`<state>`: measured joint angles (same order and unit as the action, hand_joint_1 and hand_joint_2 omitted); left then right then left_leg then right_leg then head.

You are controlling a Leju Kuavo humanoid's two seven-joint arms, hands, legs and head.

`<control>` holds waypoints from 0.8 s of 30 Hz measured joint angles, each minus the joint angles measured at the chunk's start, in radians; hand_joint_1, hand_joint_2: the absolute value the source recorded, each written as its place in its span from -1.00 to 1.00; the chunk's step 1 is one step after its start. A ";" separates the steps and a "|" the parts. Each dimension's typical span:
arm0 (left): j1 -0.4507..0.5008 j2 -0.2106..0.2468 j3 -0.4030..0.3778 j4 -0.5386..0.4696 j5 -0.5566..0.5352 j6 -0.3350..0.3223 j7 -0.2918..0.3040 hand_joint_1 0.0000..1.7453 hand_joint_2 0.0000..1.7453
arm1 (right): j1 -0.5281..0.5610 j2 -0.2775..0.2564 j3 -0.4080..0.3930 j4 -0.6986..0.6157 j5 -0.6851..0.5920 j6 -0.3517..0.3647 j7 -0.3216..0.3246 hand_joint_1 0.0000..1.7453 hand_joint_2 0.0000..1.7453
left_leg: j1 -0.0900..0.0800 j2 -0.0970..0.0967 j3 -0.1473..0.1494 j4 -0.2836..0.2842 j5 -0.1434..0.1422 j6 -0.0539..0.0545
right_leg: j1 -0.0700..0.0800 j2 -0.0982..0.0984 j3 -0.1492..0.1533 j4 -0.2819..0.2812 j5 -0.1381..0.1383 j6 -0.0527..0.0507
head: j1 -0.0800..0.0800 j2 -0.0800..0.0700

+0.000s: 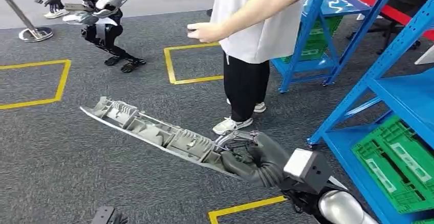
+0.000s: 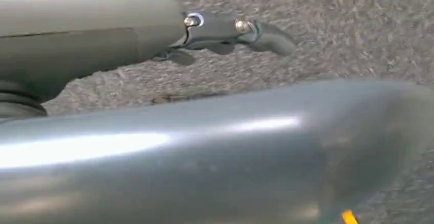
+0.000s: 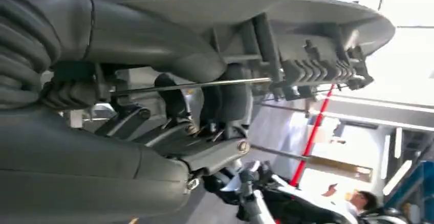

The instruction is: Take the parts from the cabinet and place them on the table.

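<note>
- Right hand (image 1: 256, 158) holds one end of a long grey plastic part (image 1: 153, 132); I see its fingers (image 3: 225, 101) clamped on the ribbed inner side of the part (the right wrist view shows this close up).
- Part is in the air above the grey carpet (image 1: 61, 147), and it reaches from the hand toward my left, with its far end a little higher.
- Left hand (image 2: 220, 29) hangs over the carpet and holds nothing; one dark finger points out straight, but I cannot tell from these views if the other fingers are apart or together.
- Person (image 1: 256, 24) in a white shirt and black trousers stands just behind the part, with one arm stretched to the left.
- Blue shelving (image 1: 378, 81) stands at my right, and a green crate (image 1: 396, 157) sits on its lowest shelf.
- Yellow tape squares (image 1: 192, 63) are marked on the carpet, and another humanoid robot (image 1: 97, 9) stands far at the back left.
</note>
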<state>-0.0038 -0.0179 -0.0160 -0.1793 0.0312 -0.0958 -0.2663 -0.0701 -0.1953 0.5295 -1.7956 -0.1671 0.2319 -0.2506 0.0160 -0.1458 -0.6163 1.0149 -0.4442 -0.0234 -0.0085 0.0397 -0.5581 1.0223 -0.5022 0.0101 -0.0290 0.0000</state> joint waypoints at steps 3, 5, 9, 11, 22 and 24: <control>-0.003 0.001 -0.005 0.000 -0.013 -0.008 0.013 -1.00 -1.00 | -0.003 0.007 0.000 0.000 -0.002 0.000 -0.003 1.00 1.00 | -0.007 0.115 -0.055 0.125 -0.082 -0.006 | -0.001 -0.040 0.003 -0.011 0.006 -0.022 | -0.006 0.000; -0.004 0.000 -0.007 0.000 -0.016 -0.010 0.020 -1.00 -1.00 | -0.003 0.010 0.000 0.000 -0.002 0.000 -0.001 1.00 1.00 | -0.006 0.134 -0.127 0.289 -0.154 -0.009 | 0.004 -0.071 0.003 -0.010 0.004 -0.026 | -0.006 0.000; 0.001 0.001 -0.014 0.002 -0.019 -0.010 0.025 -1.00 -1.00 | -0.002 0.012 -0.001 0.001 0.000 0.000 0.000 1.00 1.00 | -0.007 0.149 -0.050 0.167 -0.071 -0.004 | 0.008 -0.119 0.006 -0.009 0.000 -0.026 | -0.006 0.000; -0.003 0.002 -0.014 0.001 -0.019 -0.009 0.026 -1.00 -1.00 | -0.002 0.012 -0.003 0.001 0.002 -0.003 0.000 1.00 1.00 | -0.020 0.229 0.035 0.009 -0.044 0.012 | 0.016 -0.142 0.011 -0.006 -0.007 -0.016 | -0.006 0.000; -0.001 0.000 -0.014 0.002 -0.001 0.002 0.033 -1.00 -1.00 | -0.006 0.014 -0.001 0.008 0.007 -0.003 0.000 1.00 1.00 | -0.011 0.093 0.025 -0.001 -0.016 0.049 | 0.001 -0.046 -0.133 0.300 -0.137 0.028 | 0.000 0.000; 0.000 0.000 -0.014 0.003 0.004 0.002 0.033 -1.00 -1.00 | -0.009 0.014 0.002 0.009 0.007 -0.001 -0.001 1.00 1.00 | -0.010 0.064 0.025 0.004 -0.015 0.046 | -0.004 -0.038 -0.072 0.169 -0.050 0.027 | 0.000 0.000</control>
<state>-0.0035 -0.0183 -0.0298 -0.1766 0.0351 -0.0935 -0.2335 -0.0791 -0.1816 0.5310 -1.7865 -0.1602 0.2308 -0.2514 0.0063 -0.0821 -0.5915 1.0189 -0.4593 0.0222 -0.0123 0.0013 -0.6306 1.1909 -0.5526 0.0372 -0.0286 0.0000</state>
